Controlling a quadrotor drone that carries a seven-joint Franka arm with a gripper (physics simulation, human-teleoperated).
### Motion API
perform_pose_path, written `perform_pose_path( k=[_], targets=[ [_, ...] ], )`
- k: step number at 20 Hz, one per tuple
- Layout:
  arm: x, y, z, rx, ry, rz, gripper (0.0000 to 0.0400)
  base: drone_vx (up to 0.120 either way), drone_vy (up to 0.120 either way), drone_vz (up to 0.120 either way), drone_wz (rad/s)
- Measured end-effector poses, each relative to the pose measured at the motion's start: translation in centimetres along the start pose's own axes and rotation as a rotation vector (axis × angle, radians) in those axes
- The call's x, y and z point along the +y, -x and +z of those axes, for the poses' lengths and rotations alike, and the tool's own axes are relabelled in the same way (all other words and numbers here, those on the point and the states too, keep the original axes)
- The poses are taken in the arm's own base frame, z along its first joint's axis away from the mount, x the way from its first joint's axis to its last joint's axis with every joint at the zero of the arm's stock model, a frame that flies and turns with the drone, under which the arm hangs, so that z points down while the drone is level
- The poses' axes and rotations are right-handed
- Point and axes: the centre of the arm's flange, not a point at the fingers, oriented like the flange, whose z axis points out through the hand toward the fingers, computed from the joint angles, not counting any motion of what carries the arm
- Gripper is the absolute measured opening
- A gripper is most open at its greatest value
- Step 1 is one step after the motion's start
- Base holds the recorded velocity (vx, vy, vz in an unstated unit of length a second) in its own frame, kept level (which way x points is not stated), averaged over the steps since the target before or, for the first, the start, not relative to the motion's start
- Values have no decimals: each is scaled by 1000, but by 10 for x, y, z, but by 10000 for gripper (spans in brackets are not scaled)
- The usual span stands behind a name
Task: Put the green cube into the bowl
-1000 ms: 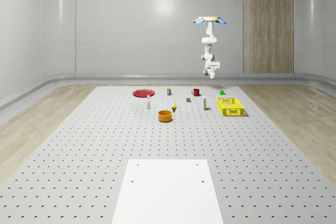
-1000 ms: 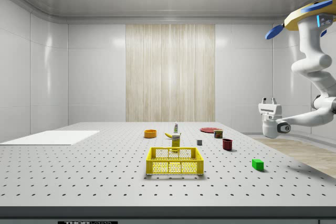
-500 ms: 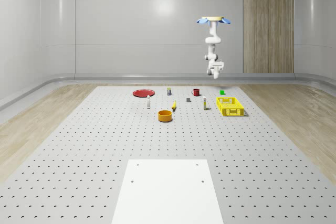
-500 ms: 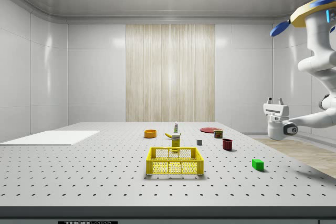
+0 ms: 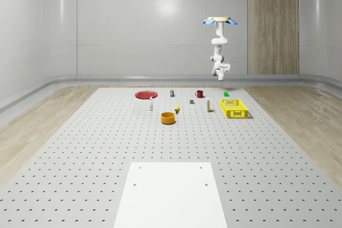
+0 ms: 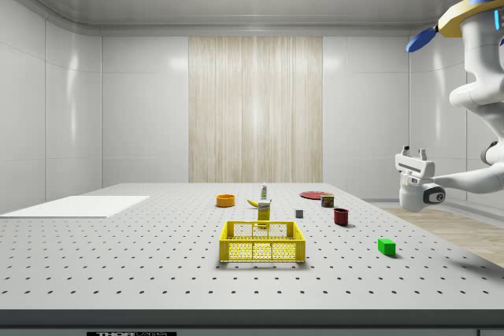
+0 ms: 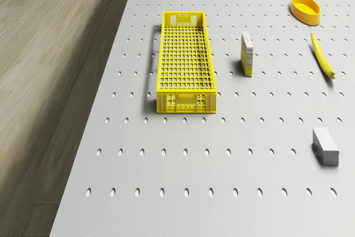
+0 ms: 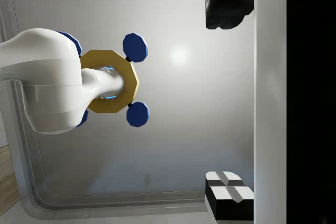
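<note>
The job has not really started. The green cube sits on the desk near its far edge, by the side view's right. Nothing holds it. The bowl is well apart from it, nearer the middle of the desk, and it looks empty.

The drone hovers high in the air, over the far part of the desk near the cube. Its arm bends down and out. In the side view the end effector points up, not down at the cube, and it hangs in the air above the cube. Its two fingers stand apart with a gap between them, and nothing is in the gap.

So all the steps are left, I think: turn the end effector down, come low, grab the cube, carry it over, and drop it in.

The cube is small, bright green, with flat sides and sharp corners. It looks hard and smooth. The bowl is round, orange-yellow, low and open on top, with a shiny wall. The desk is flat grey metal with rows of little holes. The basket is yellow, long, and made of open mesh, like plastic. The arm is white, round and glossy.
</note>
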Motion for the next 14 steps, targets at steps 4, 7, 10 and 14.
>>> perform_pose_path(
  k=[4, 7, 10, 14],
  targets=[
    [-12, 12, 2, 125, 121, -3, 400, 0, 0, -90, 0],
    [-27, 28, 8, 285, 279, -8, 400, 0, 0, -120, 0],
    [-47, 48, 27, 529, 522, -15, 400, 0, 0, -120, 0],
    [-67, 70, 82, 980, 975, -27, 400, 0, 0, -120, 0]
  ],
)
